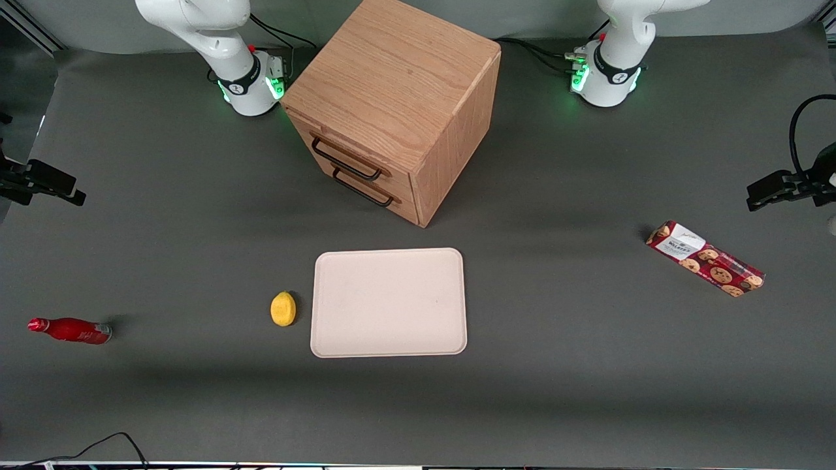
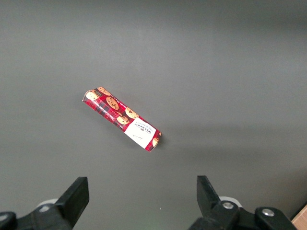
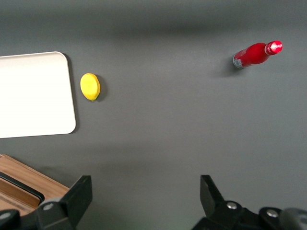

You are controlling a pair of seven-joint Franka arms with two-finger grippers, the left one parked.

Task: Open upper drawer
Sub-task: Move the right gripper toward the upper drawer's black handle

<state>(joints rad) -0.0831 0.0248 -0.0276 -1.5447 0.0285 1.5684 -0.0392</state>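
Grey tabletop [image 1: 163, 215]; upper drawer [image 1: 356, 147] shut, half cut off in wrist view; gripper [image 3: 144, 201] high above, fingers [image 3: 79, 194] apart, holding nothing.

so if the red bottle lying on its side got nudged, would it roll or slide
The red bottle lies on its side on the grey mat and looks round, so it would probably roll, likely curving toward its narrow neck. The open gripper hangs above bare mat, near the wooden cabinet.

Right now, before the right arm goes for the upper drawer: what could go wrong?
1. The upper drawer's handle sits just above the lower drawer's handle; hooking the wrong one seems possible.
2. The cabinet stands turned on the table, so a straight pull may drag it.
3. The gripper hangs open high above the table, near the cabinet.
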